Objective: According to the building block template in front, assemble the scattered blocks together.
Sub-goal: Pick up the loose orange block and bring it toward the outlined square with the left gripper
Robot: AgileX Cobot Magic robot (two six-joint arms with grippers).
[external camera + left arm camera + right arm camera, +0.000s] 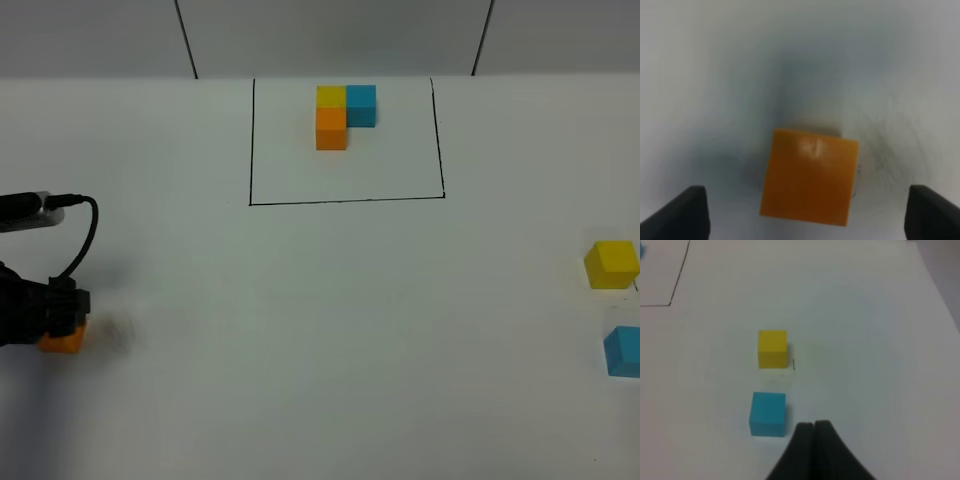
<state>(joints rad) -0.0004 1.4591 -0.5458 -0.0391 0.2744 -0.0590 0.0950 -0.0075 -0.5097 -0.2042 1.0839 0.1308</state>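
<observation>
The template, a yellow (pixel 331 96), blue (pixel 361 105) and orange (pixel 331 131) cube joined in an L, sits inside a black drawn rectangle (pixel 345 201) at the back centre. The loose orange cube (pixel 60 342) lies at the far left. My left gripper (pixel 66 322) is over it, open, with its fingertips (pixel 687 212) wide on either side of the cube (pixel 810 177) and not touching it. The loose yellow cube (pixel 611 264) and light blue cube (pixel 623 351) lie on the right. My right gripper (pixel 814 439) is shut and empty, raised well back from the blue cube (pixel 768 413), with the yellow cube (pixel 772 348) beyond.
The white table (pixel 330 330) stretches between the two sides. A black cable (pixel 88 225) loops off the left arm. The table's right edge (pixel 935 285) runs well to the right of the yellow and blue cubes. A corner of the black rectangle (pixel 675 287) shows in the right wrist view.
</observation>
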